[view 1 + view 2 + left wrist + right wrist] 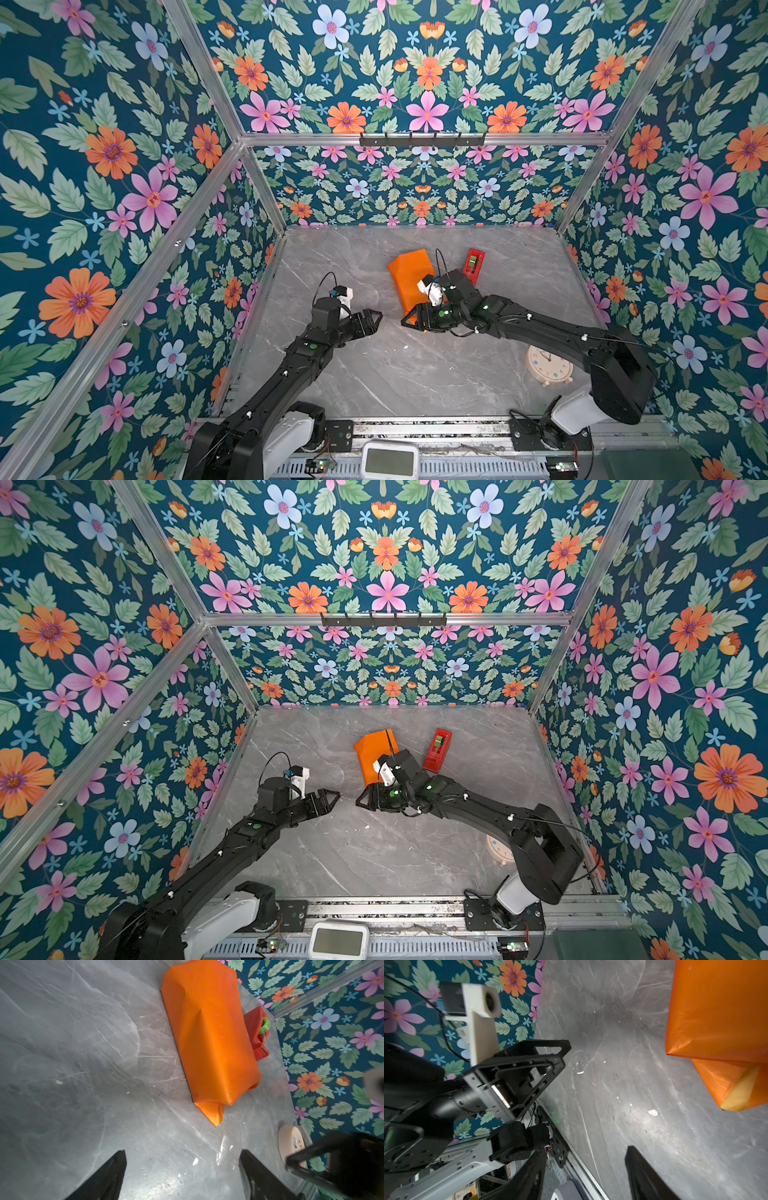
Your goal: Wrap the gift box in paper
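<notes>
The paper [409,278] [371,752] lies folded into an orange parcel mid-table, shown long and creased in the left wrist view [209,1039]. The gift box is hidden inside it. A folded corner flap shows the paper's yellow face [741,1093]. My left gripper [377,316] [336,798] [182,1153] hovers open over bare table, short of the parcel's pointed end. My right gripper [405,322] [359,804] [586,1151] is open beside that pointed flap, tips facing the left gripper's, nothing between its fingers.
A red tape dispenser [473,266] [437,750] [256,1032] lies just right of the parcel. A cream alarm clock [548,365] [291,1142] sits under the right arm. A white timer [389,459] rests on the front rail. Floral walls enclose the grey marble table [374,374].
</notes>
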`<state>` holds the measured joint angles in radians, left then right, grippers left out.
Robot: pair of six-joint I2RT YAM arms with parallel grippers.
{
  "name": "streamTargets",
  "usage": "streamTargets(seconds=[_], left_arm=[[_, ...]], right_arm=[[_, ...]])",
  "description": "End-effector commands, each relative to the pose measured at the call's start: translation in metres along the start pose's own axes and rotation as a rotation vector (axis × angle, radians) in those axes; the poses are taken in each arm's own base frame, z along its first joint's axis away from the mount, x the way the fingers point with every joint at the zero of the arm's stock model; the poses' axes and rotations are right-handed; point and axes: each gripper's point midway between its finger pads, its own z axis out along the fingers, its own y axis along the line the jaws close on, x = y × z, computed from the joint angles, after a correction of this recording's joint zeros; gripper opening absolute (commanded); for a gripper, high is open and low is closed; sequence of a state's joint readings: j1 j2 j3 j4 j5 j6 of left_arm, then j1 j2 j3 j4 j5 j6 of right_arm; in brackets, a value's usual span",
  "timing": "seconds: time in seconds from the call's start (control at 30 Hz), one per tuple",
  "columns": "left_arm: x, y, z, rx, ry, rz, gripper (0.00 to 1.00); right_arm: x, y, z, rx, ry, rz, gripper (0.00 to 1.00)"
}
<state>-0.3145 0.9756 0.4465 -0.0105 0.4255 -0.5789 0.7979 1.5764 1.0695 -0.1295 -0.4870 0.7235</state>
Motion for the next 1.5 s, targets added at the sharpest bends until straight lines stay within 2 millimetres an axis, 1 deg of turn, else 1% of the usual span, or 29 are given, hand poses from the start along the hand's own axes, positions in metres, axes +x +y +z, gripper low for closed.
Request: streamTargets(seconds=[0.0,0.07,0.1,0.13,0.2,0.33,0.43,0.53,0.6,0.67,0.73,0.83,0.97,1.07,1.2,1.23,1.3,1.37,1.43,1.47], left_arm=[[0.012,-0.001,-0.004,0.010,0.050,0.036,0.88],[0.015,-0.003,-0.005,0.020,0.064,0.047,0.88],[0.016,-0.004,-0.005,0.026,0.068,0.050,0.88],[0.016,-0.005,-0.006,0.032,0.071,0.050,0.88],[0.016,-0.007,-0.006,0.040,0.068,0.053,0.88],[0.015,-0.010,-0.009,0.054,0.061,0.054,0.88],[0.016,-0.012,-0.009,0.067,0.060,0.053,0.88],[0.016,-0.012,-0.009,0.070,0.060,0.052,0.88],[0.015,-0.014,-0.010,0.075,0.055,0.052,0.88],[0.015,-0.014,-0.010,0.075,0.053,0.053,0.88],[0.015,-0.014,-0.010,0.076,0.055,0.051,0.88],[0.015,-0.012,-0.010,0.066,0.054,0.048,0.88],[0.010,-0.006,-0.011,0.024,0.030,0.041,0.88],[0.001,0.001,-0.014,-0.027,-0.012,0.037,0.89],[-0.016,0.003,-0.021,-0.073,-0.072,0.042,0.91],[-0.021,0.003,-0.023,-0.087,-0.087,0.044,0.91],[-0.033,0.007,-0.030,-0.128,-0.136,0.044,0.92],[-0.044,0.014,-0.038,-0.173,-0.183,0.038,0.94],[-0.053,0.022,-0.045,-0.216,-0.217,0.026,0.96],[-0.055,0.026,-0.047,-0.231,-0.220,0.020,0.96]], right_arm=[[-0.009,0.009,0.009,0.015,-0.024,-0.128,0.57],[-0.012,0.010,0.015,0.012,-0.013,-0.146,0.57],[-0.014,0.016,0.015,-0.010,-0.010,-0.161,0.56],[-0.012,0.010,0.027,-0.008,0.021,-0.153,0.56],[-0.013,0.010,0.034,-0.007,0.040,-0.159,0.55],[-0.012,0.004,0.041,0.004,0.061,-0.169,0.54],[-0.009,0.009,0.048,-0.049,0.078,-0.165,0.53],[-0.005,0.012,0.055,-0.077,0.091,-0.159,0.49],[-0.003,0.009,0.059,-0.067,0.099,-0.161,0.44],[-0.003,0.010,0.063,-0.088,0.102,-0.156,0.39],[-0.003,0.012,0.066,-0.106,0.099,-0.151,0.31],[-0.003,0.013,0.069,-0.124,0.090,-0.147,0.17],[-0.003,0.003,0.073,-0.094,0.076,-0.119,0.01],[0.002,-0.009,0.079,-0.054,0.083,-0.084,0.00],[0.016,-0.022,0.086,0.048,0.125,-0.081,0.00],[0.019,-0.024,0.087,0.076,0.138,-0.094,0.00],[0.027,-0.026,0.091,0.140,0.172,-0.122,0.07],[0.035,-0.024,0.093,0.162,0.207,-0.147,0.12],[0.036,-0.026,0.090,0.208,0.202,-0.173,0.12],[0.036,-0.028,0.088,0.224,0.195,-0.176,0.09]])
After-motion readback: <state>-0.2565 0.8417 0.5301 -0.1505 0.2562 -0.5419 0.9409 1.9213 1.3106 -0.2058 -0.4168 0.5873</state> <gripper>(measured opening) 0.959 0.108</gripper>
